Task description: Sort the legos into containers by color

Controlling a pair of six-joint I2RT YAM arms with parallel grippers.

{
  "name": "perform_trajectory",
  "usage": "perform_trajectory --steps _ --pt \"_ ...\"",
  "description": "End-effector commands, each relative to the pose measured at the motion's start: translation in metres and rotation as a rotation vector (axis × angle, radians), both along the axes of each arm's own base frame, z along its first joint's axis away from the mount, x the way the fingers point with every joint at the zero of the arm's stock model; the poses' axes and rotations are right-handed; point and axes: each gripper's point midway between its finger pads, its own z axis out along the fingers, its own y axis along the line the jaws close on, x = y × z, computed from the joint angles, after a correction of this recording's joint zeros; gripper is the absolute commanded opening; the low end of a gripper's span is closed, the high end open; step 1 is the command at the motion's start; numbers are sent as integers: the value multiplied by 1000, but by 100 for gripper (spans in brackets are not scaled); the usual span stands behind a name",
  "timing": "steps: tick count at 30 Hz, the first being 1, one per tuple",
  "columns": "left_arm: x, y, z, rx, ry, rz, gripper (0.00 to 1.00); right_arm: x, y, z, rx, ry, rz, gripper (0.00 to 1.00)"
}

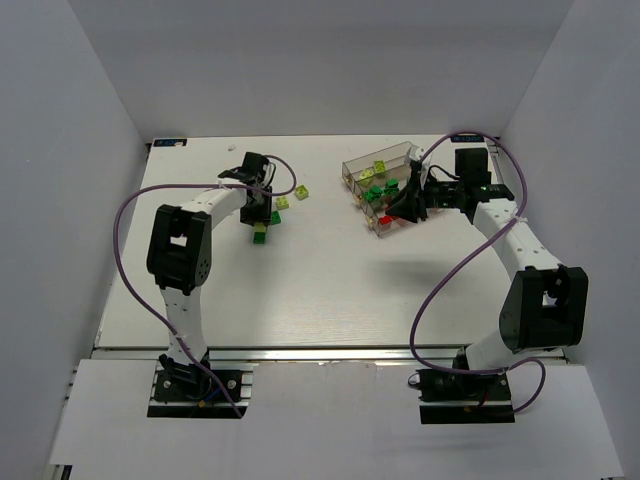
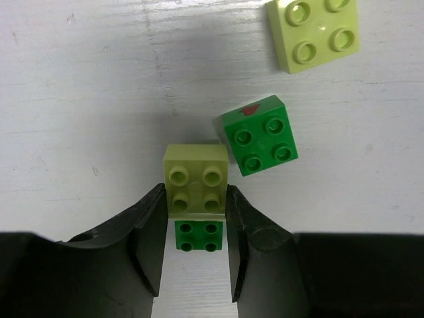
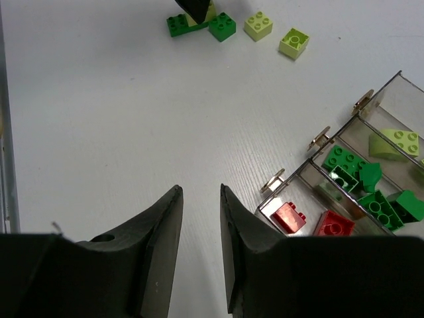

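Left gripper is clamped tight on a small pale yellow-green studded plastic brick, with one black finger against each side of it. This is over on the left part of the white table. I can't tell if the brick is sitting on the table or just off it. A little dark green brick shows in the gap between the same fingers, nearer the wrist. Whether they touch it, no idea.

Just right of the held one lies a tilted dark green brick with a red smudge. A bit further out there's a loose pale yellow-green brick.

Over on the far right are the three narrow clear plastic bins, joined in a row. The nearest holds red bricks, the middle holds dark green ones, and the farthest holds a pale yellow-green piece.

Right gripper hangs near those bins, jaws partly apart, gripping nothing.
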Motion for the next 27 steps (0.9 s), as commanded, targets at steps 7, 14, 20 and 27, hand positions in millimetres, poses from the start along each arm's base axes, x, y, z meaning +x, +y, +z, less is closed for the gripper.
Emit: perform_trajectory --steps 7,14,20,27 --pt "-18 -57 137 -452 -259 -52 3 -39 32 -4 4 198 62 39" --pt "-86 -113 206 -1037 -414 -171 1 -63 74 -1 126 527 44 62" --pt "-132 -141 236 -1314 -450 -287 1 -66 102 32 232 674 100 89" --pt "-149 -155 268 -1448 -500 -361 0 -79 117 34 250 702 149 89"
